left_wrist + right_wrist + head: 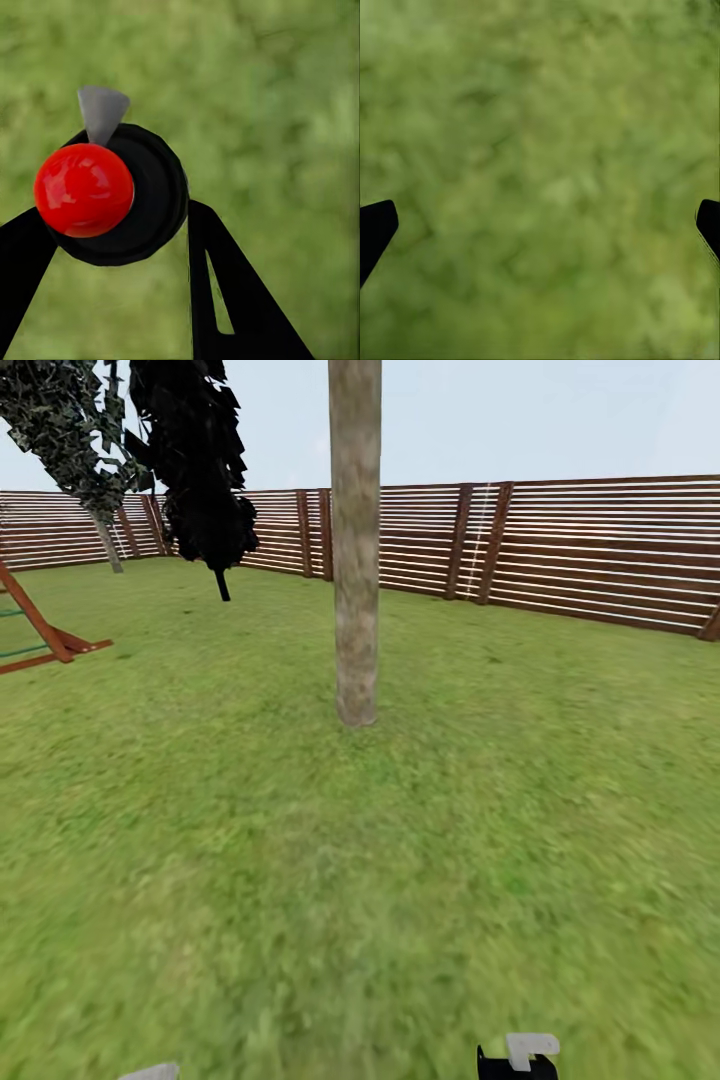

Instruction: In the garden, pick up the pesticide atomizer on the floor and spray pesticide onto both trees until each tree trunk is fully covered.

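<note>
Nearest, in the left wrist view, the left gripper [112, 247] is closed around the pesticide atomizer [124, 199], its two black fingers [225, 292] pressing the dark round bottle from either side. The bottle is seen from above: a glossy red top [84, 190] sits on the black body, and a small grey nozzle piece [101, 112] pokes out past the rim. What is inside the bottle cannot be seen. Blurred green grass [285, 112] lies beneath it.

In the right wrist view, the right gripper [540, 225] is spread wide, its two black fingertips [375, 229] at opposite edges with nothing between them, above blurred lawn [540, 150].

In the head view, a black and pale grey part of the robot [520, 1058] shows at the bottom edge. Beyond it the lawn [300, 880] stretches ahead to a tree trunk [355, 540], thick, straight, mottled tan-grey, standing upright in the grass near the middle. To the left, a reddish wooden frame [45, 635] rests on the grass. Farther back stand a dark narrow tree [200, 470] and a leafy tree [70, 430], before a brown slatted fence [600, 550]
</note>
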You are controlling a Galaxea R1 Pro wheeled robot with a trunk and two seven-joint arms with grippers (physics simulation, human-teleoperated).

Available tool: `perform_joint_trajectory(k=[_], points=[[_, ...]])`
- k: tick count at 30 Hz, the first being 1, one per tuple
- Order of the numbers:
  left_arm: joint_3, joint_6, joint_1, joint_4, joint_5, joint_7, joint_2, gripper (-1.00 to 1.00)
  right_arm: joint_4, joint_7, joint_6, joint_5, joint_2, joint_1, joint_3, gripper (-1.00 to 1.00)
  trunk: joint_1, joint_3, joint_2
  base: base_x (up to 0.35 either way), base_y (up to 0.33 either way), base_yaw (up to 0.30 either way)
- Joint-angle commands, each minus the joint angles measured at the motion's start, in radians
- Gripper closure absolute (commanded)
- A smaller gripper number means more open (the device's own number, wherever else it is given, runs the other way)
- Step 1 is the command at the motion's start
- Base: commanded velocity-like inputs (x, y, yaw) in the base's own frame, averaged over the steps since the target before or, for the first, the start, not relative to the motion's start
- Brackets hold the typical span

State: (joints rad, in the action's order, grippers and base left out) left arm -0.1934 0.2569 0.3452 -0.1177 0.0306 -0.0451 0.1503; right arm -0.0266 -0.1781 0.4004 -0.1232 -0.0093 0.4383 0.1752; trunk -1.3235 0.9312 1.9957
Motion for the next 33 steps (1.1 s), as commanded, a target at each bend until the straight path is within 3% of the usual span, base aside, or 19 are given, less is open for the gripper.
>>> perform_joint_trajectory(k=[1,33], points=[[0.000,0.004,0.001,0.001,0.003,-0.001,0.000,1.00,0.000,-0.001,0.003,-0.011,0.000,0.000,0.009,-1.00,0.000,0.001,0.000,0.344,0.000,0.014],[0.000,0.003,0.001,0.001,0.003,-0.002,0.000,1.00,0.000,-0.001,0.003,-0.010,-0.001,0.000,0.009,-1.00,0.000,0.001,0.000,0.344,0.000,0.001]])
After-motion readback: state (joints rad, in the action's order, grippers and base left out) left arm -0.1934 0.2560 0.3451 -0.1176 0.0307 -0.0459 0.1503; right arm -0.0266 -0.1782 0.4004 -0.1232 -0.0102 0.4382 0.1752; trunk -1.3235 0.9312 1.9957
